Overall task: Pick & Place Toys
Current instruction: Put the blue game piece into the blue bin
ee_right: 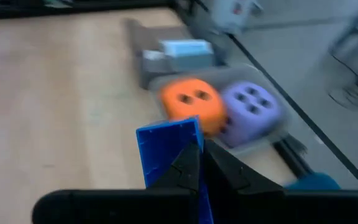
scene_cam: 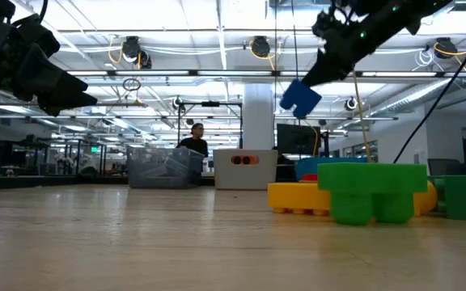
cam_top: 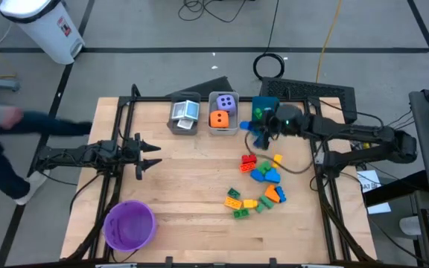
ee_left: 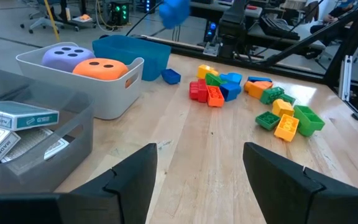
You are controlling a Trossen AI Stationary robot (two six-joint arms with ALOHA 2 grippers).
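A: What's around the held piece?
B: The right gripper (ee_right: 199,163) is pinching a blue brick (ee_right: 168,150) in the air, above the table (cam_top: 192,193) near the blue bin (cam_top: 265,108). Beside that sits the white bin (cam_top: 223,114) with the orange die (cam_top: 219,118) and purple die (cam_top: 227,103), then the grey bin (cam_top: 184,115) with cards (ee_left: 18,117).

A: Way clear? Which way does it point?
B: Nothing between brick and bins. Brick hangs tilted, flat face towards the wrist camera; long axis unclear. Other bricks (cam_top: 262,183) are strewn mid-table.

A: Left side?
B: Left gripper (cam_top: 150,155) waits at the left edge, fingers spread, empty. Purple bowl (cam_top: 129,225) near the front.
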